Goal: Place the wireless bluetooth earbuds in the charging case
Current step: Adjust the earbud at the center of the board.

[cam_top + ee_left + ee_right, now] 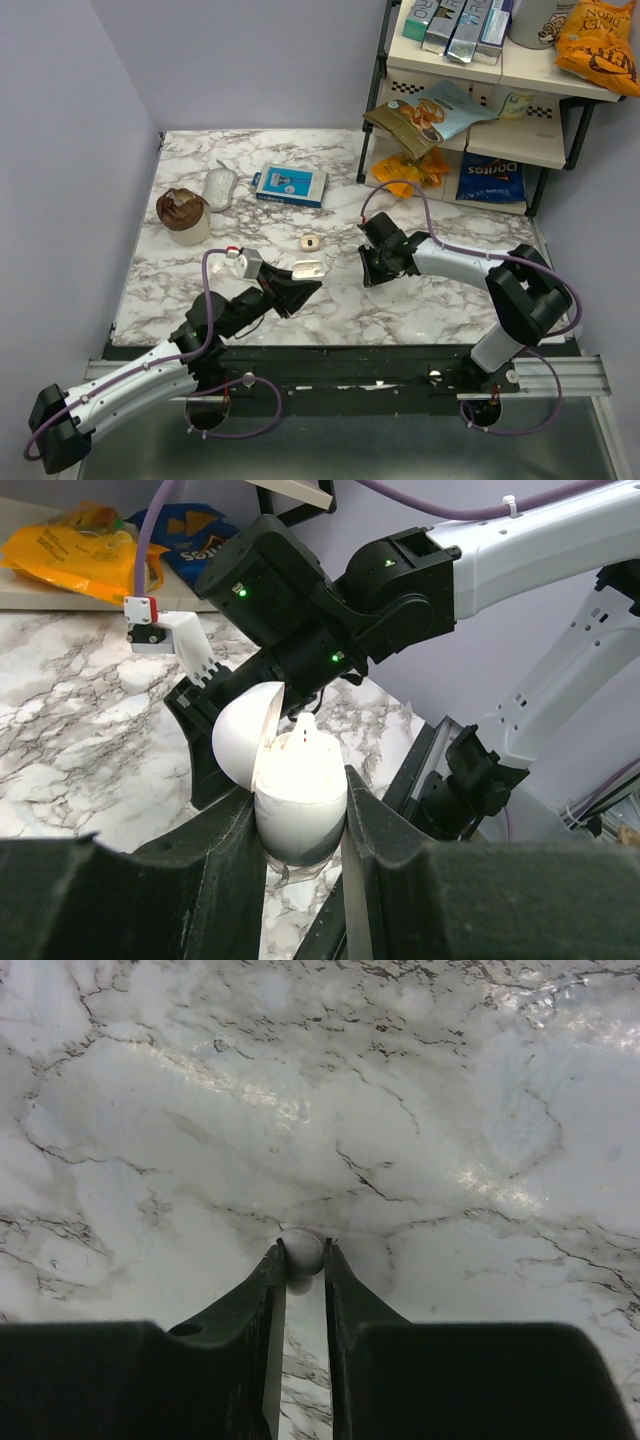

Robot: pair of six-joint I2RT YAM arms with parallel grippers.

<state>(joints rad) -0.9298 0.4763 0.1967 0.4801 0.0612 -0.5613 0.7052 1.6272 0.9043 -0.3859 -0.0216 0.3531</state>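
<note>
The table (200, 290) is glossy white marble with grey veining, set into a corner of plain lavender walls. A dark metal rail runs along its near edge at 6 o'clock, where the arm bases sit.

Just in from that edge, at about 7 o'clock from the table's centre, the left gripper (298, 282) has its matte black jaws closed tight on the charging case (300, 805). The case is a smooth, egg-shaped white shell held upright, with its domed lid (245, 735) hinged open to the side. A small white pointed piece (303, 728) rises from its mouth; whether it is an earbud cannot be told.

At about 4 o'clock the right gripper (302, 1260) points down at the marble. Its jaws are drawn narrow around one earbud (300, 1250), a tiny glossy white rounded piece pinched at the fingertips.

Near the centre lies a small round beige case (310, 242). Farther back, from about 9 to 11 o'clock, are a brown-topped cup (183, 213), a pale grey oval object (219, 188) and a flat blue box (290, 184). At 1 o'clock stands a black-framed shelf (380, 90) holding crinkled snack bags (435, 112).
</note>
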